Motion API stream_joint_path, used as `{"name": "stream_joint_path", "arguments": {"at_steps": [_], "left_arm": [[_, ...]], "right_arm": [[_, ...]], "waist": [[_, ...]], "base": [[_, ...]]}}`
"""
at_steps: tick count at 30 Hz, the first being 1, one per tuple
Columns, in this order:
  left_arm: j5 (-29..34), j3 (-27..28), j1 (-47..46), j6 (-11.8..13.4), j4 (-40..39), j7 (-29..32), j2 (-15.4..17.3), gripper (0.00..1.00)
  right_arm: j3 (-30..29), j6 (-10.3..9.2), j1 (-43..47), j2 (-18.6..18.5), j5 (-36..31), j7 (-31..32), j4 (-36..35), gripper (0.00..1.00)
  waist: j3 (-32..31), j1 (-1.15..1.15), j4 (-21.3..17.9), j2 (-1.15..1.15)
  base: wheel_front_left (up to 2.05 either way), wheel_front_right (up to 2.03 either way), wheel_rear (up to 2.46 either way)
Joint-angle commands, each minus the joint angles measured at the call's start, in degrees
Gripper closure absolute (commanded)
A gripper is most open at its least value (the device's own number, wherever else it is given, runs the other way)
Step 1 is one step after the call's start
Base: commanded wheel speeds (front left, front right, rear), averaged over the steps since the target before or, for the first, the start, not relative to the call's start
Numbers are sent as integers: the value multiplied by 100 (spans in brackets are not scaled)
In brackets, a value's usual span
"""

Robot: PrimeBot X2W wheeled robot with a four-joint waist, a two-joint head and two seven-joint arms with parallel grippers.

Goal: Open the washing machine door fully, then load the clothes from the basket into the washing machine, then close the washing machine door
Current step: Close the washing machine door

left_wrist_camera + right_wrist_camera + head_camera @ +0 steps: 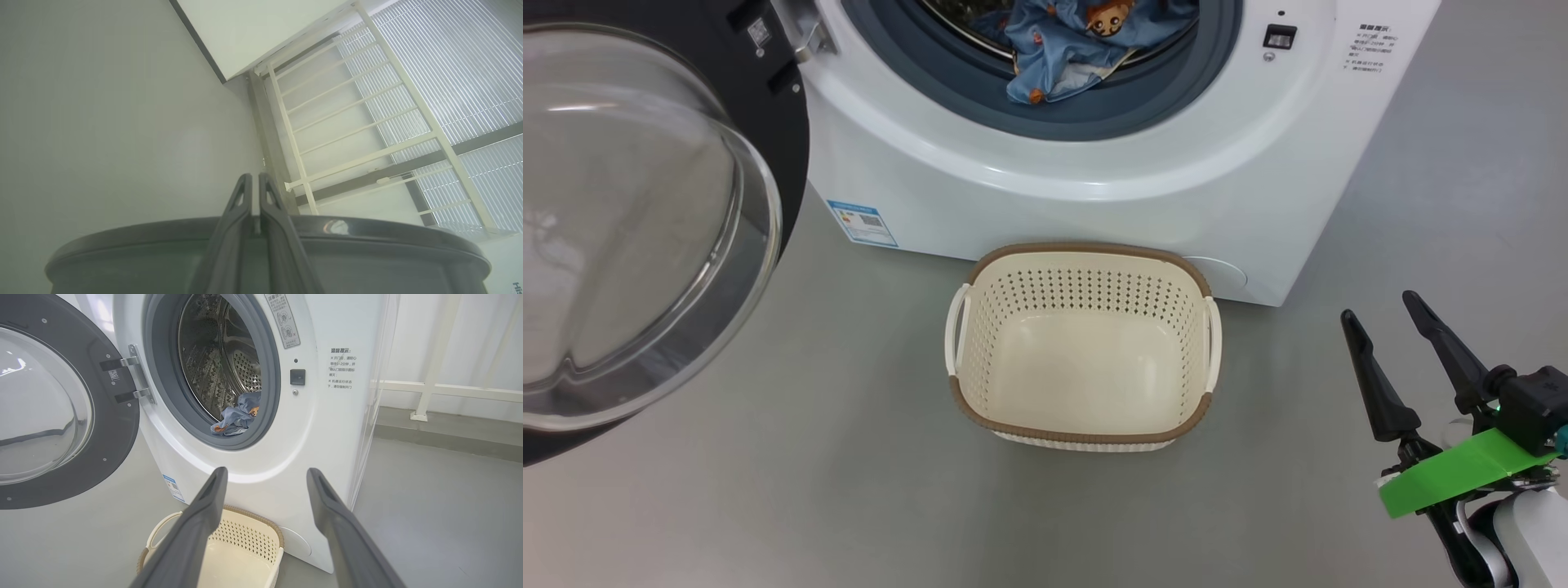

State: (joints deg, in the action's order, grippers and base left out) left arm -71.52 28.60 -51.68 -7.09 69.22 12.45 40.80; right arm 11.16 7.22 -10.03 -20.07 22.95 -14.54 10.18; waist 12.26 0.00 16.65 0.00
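Observation:
The washing machine stands with its door swung wide to the left, glass bowl toward me. Light blue printed clothes lie in the drum mouth, partly over the grey-blue seal; the clothes also show in the right wrist view. The cream basket on the floor before the machine holds nothing. My right gripper hovers open to the right of the basket, with nothing between its fingers. My left gripper is shut, its fingers lying across a dark glossy curved rim.
Grey floor surrounds the basket. A blue label sticker marks the machine's lower left front. A white railing runs along the wall right of the machine. The left wrist view looks up at a white railing and window blinds.

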Motion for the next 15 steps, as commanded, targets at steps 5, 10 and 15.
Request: {"name": "stream_joint_path", "arguments": {"at_steps": [5, 10, 15], "left_arm": [[104, -129, -62, -26, 4, 437, 480, 100], [115, -226, -68, -28, 34, 818, 484, 100], [67, -162, -135, -30, 13, 686, 524, 100]], "right_arm": [[115, 26, -48, -93, -56, -46, -92, 0], [137, 26, -34, -95, -42, -46, -85, 0], [122, 26, -23, -110, -44, -46, -92, 0]], "waist": [[-61, 0, 22, 0], [-105, 0, 13, 0], [-80, 0, 13, 0]], "base": [[0, 0, 0], [0, 0, 0], [0, 0, 0]]}}
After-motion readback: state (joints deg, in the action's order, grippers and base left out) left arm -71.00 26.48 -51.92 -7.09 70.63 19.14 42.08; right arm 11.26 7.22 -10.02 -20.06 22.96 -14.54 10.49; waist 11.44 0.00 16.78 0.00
